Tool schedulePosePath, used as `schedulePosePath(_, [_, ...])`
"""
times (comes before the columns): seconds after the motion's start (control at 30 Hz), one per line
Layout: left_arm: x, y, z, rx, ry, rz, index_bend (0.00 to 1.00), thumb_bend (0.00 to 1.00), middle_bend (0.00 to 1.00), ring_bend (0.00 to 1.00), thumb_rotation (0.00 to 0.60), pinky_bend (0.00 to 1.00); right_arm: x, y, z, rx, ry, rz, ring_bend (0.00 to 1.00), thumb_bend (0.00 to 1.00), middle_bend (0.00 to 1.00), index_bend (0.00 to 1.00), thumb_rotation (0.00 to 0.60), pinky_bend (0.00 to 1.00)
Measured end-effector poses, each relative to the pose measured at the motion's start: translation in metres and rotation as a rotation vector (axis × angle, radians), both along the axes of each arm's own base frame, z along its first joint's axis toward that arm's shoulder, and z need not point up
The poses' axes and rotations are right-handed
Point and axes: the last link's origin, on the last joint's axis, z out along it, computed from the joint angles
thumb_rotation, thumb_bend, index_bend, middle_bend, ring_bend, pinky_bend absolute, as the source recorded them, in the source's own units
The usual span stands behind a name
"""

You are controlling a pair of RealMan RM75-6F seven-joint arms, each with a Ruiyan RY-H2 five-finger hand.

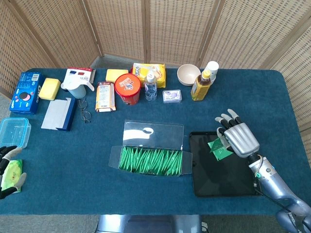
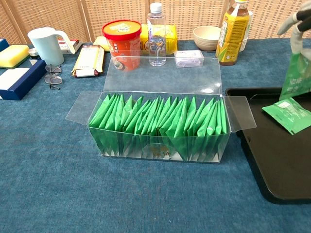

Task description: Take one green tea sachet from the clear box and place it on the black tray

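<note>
The clear box (image 2: pixel 160 127) stands open mid-table, packed with several upright green sachets (image 1: pixel 149 161). My right hand (image 1: pixel 240 138) hovers over the far right part of the black tray (image 1: pixel 200 180). It pinches one green tea sachet (image 2: pixel 296 75), which hangs just above the tray (image 2: pixel 272 165) in the chest view. A second green sachet (image 2: pixel 290 114) lies flat on the tray below it. My left hand (image 1: pixel 6 154) hovers at the table's left edge beside a pale green packet (image 1: pixel 13 171); whether it grips the packet is unclear.
Along the back stand a red tub (image 1: pixel 128 88), water bottle (image 1: pixel 151 85), yellow drink bottle (image 1: pixel 201 85), bowl (image 1: pixel 188 74), mug (image 1: pixel 76 86) and snack boxes. Glasses (image 1: pixel 85 111), a blue book (image 1: pixel 58 114) and a clear tub (image 1: pixel 13 131) sit at left.
</note>
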Motion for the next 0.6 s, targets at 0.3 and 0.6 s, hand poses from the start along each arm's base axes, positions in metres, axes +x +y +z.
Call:
schedulePosePath(0.3, [0.001, -0.002, 0.000, 0.001, -0.001, 0.000, 0.19, 0.30, 0.18, 0.13, 0.600, 0.25, -0.008, 0.004, -0.002, 0.017, 0.001, -0.018, 0.09, 0.67, 0.15, 0.32, 0.600, 0.03])
schedulePosePath(0.6, [0.000, -0.003, -0.001, -0.002, -0.004, 0.004, 0.19, 0.30, 0.18, 0.13, 0.600, 0.25, 0.000, 0.011, 0.007, -0.008, -0.080, -0.011, 0.06, 0.67, 0.12, 0.27, 0.600, 0.03])
